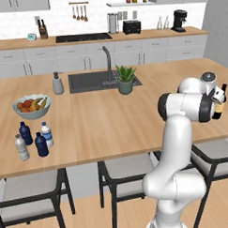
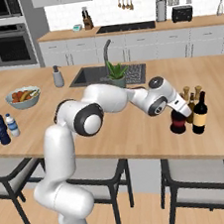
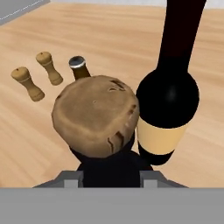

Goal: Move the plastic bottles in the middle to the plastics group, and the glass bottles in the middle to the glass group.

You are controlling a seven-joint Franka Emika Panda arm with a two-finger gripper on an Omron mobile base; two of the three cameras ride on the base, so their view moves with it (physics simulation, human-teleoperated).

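Note:
My gripper [image 2: 178, 109] is shut on the neck of the squat black bottle [image 2: 177, 123], which stands upright low at the counter [image 2: 136, 130] on the right. In the hand view its brown cork top [image 3: 94, 113] sits just above my gripper [image 3: 111, 176]. The tall dark wine bottle [image 2: 200, 115] with a pale label stands right beside it, nearly touching [image 3: 168, 100]. Behind them is the slim amber bottle [image 3: 78, 65]. Far left, the small plastic bottles cluster together: two navy ones [image 1: 25, 133] [image 1: 41, 144], a clear blue-banded one [image 1: 46, 134] and a greyish clear one [image 1: 21, 147].
Two wooden pepper mills [image 3: 27, 83] [image 3: 49, 68] stand just beyond the glass bottles. A fruit bowl [image 1: 32, 106], a soap dispenser [image 1: 57, 83], the sink [image 1: 93, 80] and a potted plant [image 1: 125, 80] lie further back. Chairs [image 2: 203, 182] stand below the counter's front edge.

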